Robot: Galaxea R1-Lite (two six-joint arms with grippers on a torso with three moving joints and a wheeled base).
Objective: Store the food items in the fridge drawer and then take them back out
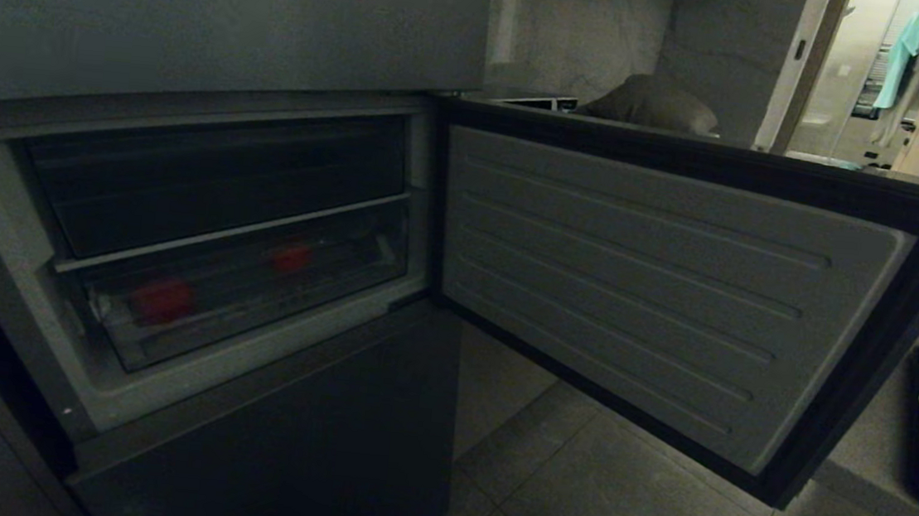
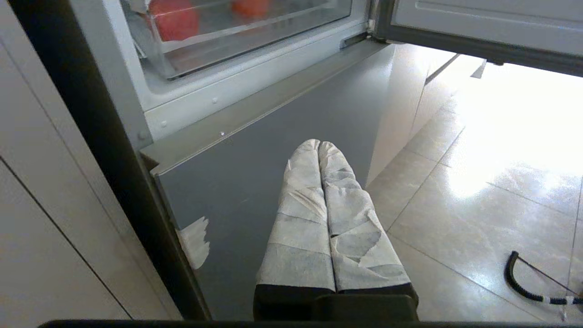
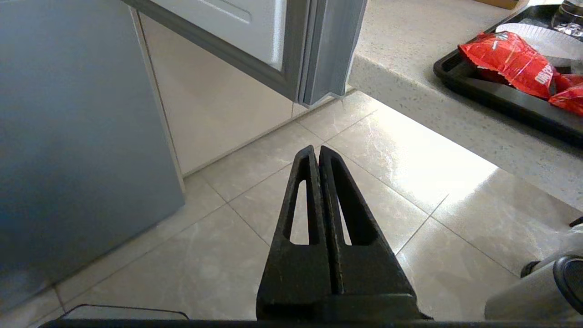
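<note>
Above and ahead of left gripper [image 2: 319,145], pressed together, empty: fridge drawer [image 2: 255,38] pushed in, holding both food items [image 2: 174,18] behind its clear front. Right gripper [image 3: 317,151] likewise pressed together, empty, low over floor [image 3: 401,155] beneath open fridge door [image 3: 255,41].

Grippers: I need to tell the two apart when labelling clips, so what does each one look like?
The left gripper has two long tapered fingers wrapped in creased white tape or cloth, on a black base. The right gripper is bare matte black, its two tapered fingers each pierced by a long slot. No cables or markings show on either.
</note>
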